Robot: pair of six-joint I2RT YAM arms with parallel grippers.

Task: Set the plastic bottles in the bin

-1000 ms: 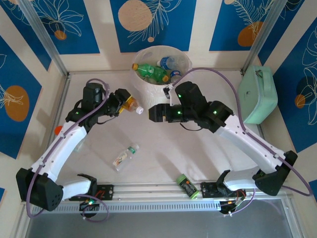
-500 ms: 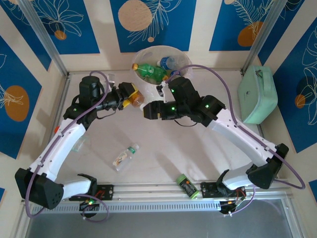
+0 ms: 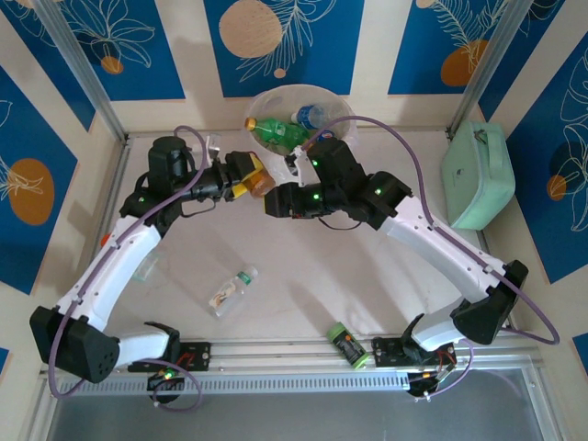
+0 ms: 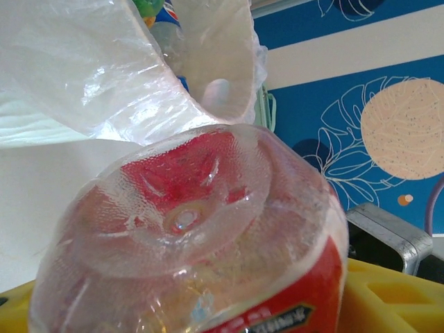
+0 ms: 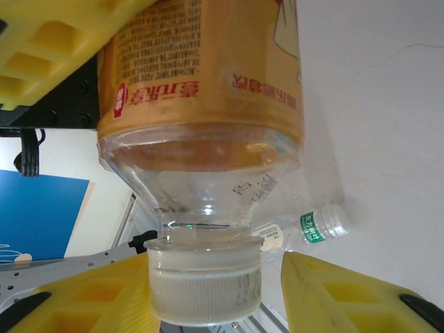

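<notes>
The left end effector (image 3: pixel 244 176) grips the red-labelled bottle (image 4: pixel 208 229), so the right end effector (image 3: pixel 274 199), open around its white cap (image 5: pixel 201 288), should pinch it squarely.

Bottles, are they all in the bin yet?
Not yet. Done: a green bottle and some others lie in the bin. In hand: the left hand grips a red-labelled bottle right beside the bin, and the right hand, open, sits around its cap. Left: that bottle must go in, and a clear bottle lies on the table.
</notes>
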